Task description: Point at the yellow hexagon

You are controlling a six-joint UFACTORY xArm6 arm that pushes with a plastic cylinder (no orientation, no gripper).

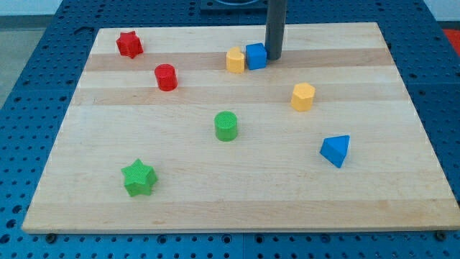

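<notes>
The yellow hexagon [302, 96] sits on the wooden board at the view's right of centre. My tip [274, 57] stands near the view's top, touching or nearly touching the right side of a blue cube [256, 55]. The tip is above and to the left of the yellow hexagon, well apart from it. A second yellow block [235, 60], heart-like in shape, sits against the blue cube's left side.
A red star [129, 44] is at the top left and a red cylinder [166, 77] below it. A green cylinder [226, 126] sits mid-board, a green star [138, 178] at bottom left, a blue triangle [336, 150] at right. The board's edge [237, 230] runs along the bottom.
</notes>
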